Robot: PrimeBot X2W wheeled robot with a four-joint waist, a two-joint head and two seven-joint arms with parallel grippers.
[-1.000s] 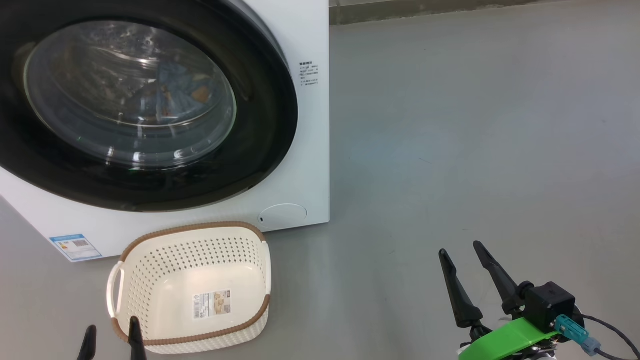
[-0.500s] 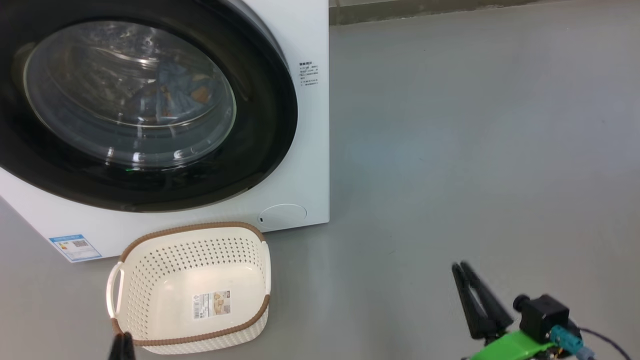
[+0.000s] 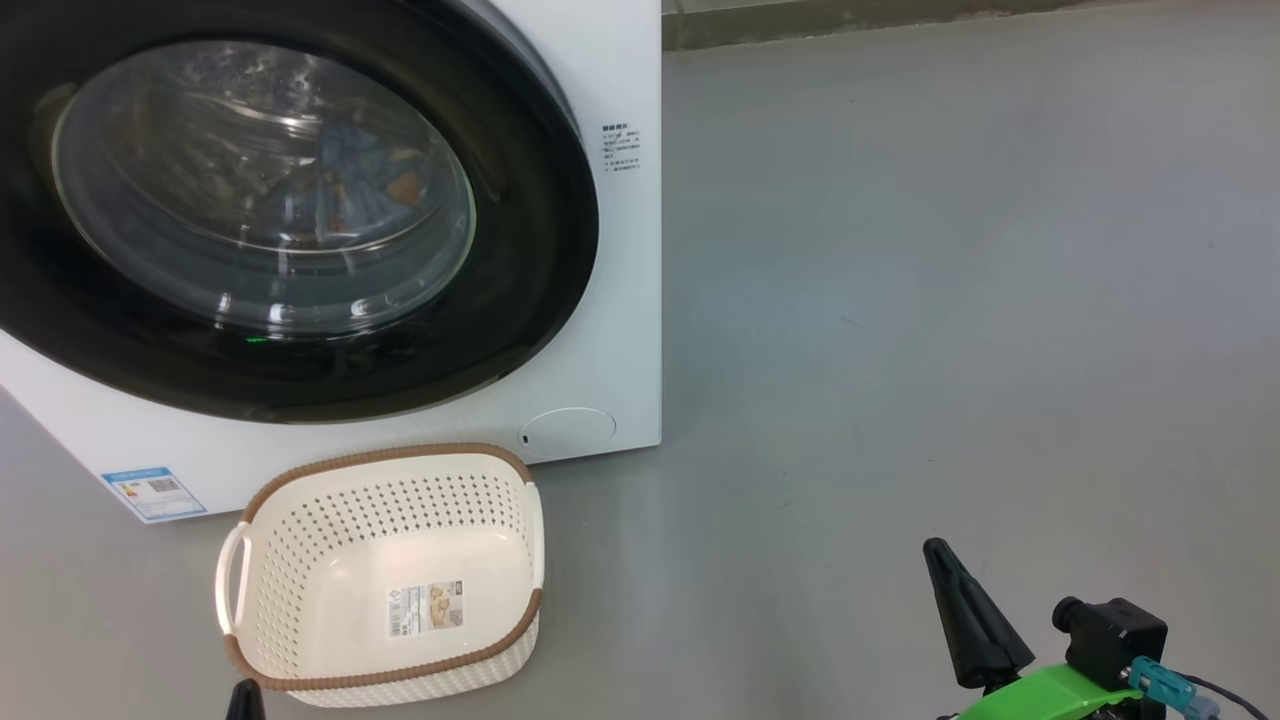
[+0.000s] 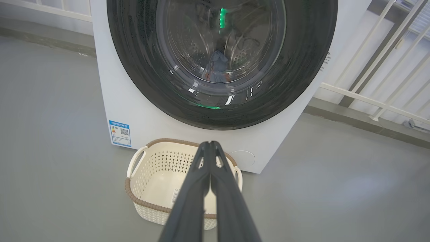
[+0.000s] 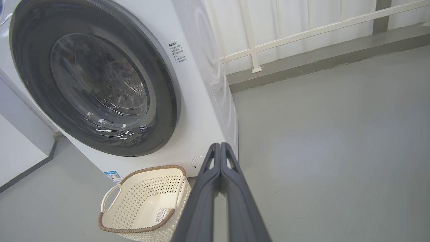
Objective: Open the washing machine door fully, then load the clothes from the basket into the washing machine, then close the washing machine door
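The white washing machine (image 3: 625, 300) stands at the left with its black-rimmed door (image 3: 535, 250) shut flat against its front. Behind the glass lie the clothes (image 3: 350, 185), a blue and orange bundle in the drum, also seen in the left wrist view (image 4: 217, 69). In front of the machine the cream basket (image 3: 330, 590) sits on the floor with nothing in it but its paper label. My left gripper (image 3: 243, 700) is shut at the basket's near rim, its tips (image 4: 210, 144) pressed together and holding nothing. My right gripper (image 3: 937, 548) is shut and holding nothing over bare floor to the right.
Grey floor (image 3: 950, 300) stretches wide to the right of the machine. A white railing (image 5: 302, 33) and a low kerb run along the far wall. A blue sticker (image 3: 155, 490) and a round flap (image 3: 570, 432) mark the machine's lower front.
Both grippers have gone from open to shut. Both have drawn back toward the bottom edge of the head view. Door, basket and clothes have not moved.
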